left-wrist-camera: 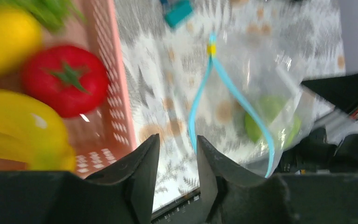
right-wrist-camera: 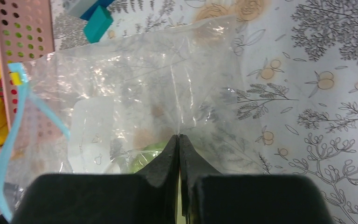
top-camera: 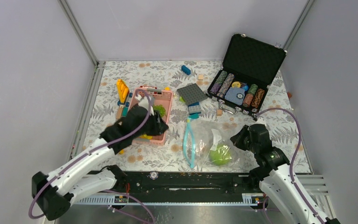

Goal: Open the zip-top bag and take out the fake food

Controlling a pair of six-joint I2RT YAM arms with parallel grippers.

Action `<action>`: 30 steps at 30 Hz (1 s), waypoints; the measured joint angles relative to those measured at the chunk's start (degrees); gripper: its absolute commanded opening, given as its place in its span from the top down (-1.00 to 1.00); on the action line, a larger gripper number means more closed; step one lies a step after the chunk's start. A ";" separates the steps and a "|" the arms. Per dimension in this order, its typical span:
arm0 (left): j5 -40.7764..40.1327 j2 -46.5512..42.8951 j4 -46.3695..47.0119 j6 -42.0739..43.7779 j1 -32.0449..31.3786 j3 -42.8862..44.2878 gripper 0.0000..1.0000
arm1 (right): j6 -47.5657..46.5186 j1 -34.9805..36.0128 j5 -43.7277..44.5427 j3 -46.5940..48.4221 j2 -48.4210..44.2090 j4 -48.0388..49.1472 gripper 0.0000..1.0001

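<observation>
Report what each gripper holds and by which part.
Right gripper pinches the zip-top bag by its clear wall, away from the blue zipper. Left gripper holds nothing.

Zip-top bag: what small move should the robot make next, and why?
Probably swing the left gripper from over the pink basket to the open mouth of the zip-top bag. Its jaws are open and empty, a green piece lies inside, and the right gripper pinches the plastic.

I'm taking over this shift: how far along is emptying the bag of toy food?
Done so far: the bag is open, its blue strip splayed, and a tomato and bananas lie in the pink basket. In hand: the right gripper pinches the bag; the left gripper hangs open and empty over the basket's edge. Left: one green piece inside the bag.
</observation>
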 measured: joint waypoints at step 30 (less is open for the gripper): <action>6.29 26.51 49.77 -27.91 -24.15 -18.05 0.40 | 3.63 0.00 -7.76 13.70 2.19 -4.59 1.00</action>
